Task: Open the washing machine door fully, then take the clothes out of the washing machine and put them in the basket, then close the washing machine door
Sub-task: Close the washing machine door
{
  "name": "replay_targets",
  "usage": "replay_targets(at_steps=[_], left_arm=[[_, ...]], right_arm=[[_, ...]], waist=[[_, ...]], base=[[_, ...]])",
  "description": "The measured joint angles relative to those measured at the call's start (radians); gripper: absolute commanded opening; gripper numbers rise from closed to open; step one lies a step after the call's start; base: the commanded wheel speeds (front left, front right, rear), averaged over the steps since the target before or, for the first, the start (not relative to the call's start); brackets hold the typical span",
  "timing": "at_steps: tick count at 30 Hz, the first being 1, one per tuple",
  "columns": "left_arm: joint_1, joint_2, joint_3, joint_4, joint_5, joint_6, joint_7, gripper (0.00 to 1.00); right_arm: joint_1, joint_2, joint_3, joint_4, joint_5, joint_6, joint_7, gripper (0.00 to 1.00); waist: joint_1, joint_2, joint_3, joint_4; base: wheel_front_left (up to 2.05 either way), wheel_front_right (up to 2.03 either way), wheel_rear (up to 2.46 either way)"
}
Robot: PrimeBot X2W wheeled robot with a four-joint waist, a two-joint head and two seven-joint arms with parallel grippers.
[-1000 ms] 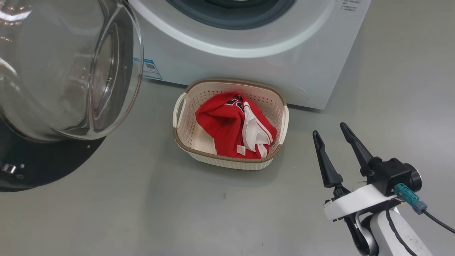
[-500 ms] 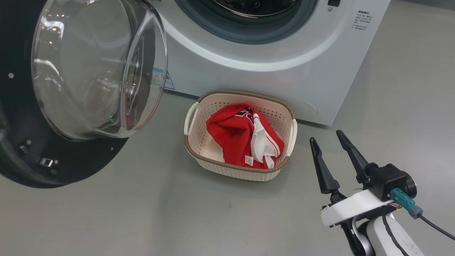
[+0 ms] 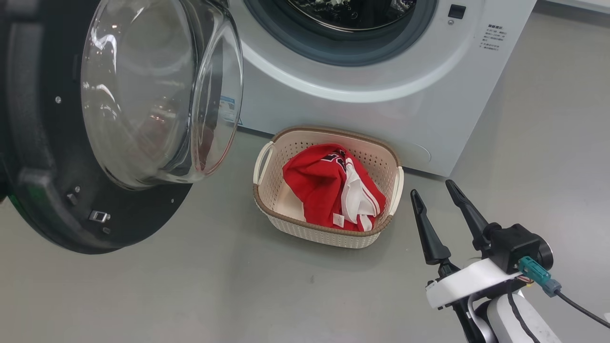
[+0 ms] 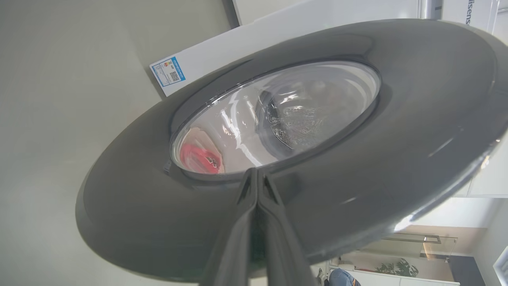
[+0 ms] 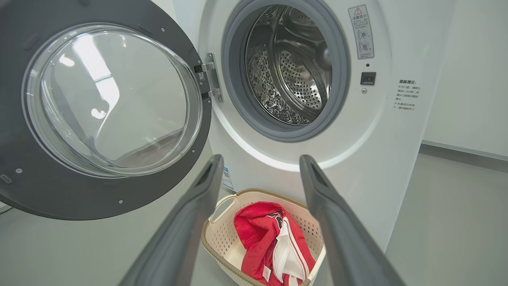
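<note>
Two left fingers (image 4: 240,238) shut against washing machine door (image 3: 47,190), swung nearer basket (image 3: 324,237)

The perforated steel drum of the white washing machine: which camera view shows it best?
The right wrist view. The perforated steel drum shows almost whole through the open grey gasket. The head view catches only its lower edge at the picture's top. The left wrist view gives a warped glimpse through the glass of the black-rimmed round door.

I see the washing machine door (image 4: 397,159) as glossy dark plastic around clear, shiny glass. The washing machine (image 3: 333,114) is smooth white, its drum (image 5: 293,67) perforated bright steel. The basket (image 3: 329,236) looks like matt perforated plastic, the clothes (image 3: 314,186) soft red cloth, the floor (image 3: 190,295) smooth matt grey.
</note>
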Motion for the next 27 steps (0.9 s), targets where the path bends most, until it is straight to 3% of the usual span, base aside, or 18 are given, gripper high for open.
replay_targets(at_steps=[23, 27], left_arm=[[0.110, -0.185, -0.068, -0.179, -0.054, -0.007, 0.031, 0.00], [0.136, -0.197, -0.066, -0.211, -0.052, -0.007, 0.018, 0.00]], right_arm=[[0.002, 0.018, -0.002, 0.019, 0.010, 0.000, -0.007, 1.00], [0.003, 0.021, -0.004, 0.021, 0.011, 0.000, -0.007, 1.00]], waist=[[0.0000, 0.0000, -0.026, -0.016], [0.0000, 0.0000, -0.032, -0.019]], base=[[0.00, 0.00, 0.00], [0.00, 0.00, 0.00]])
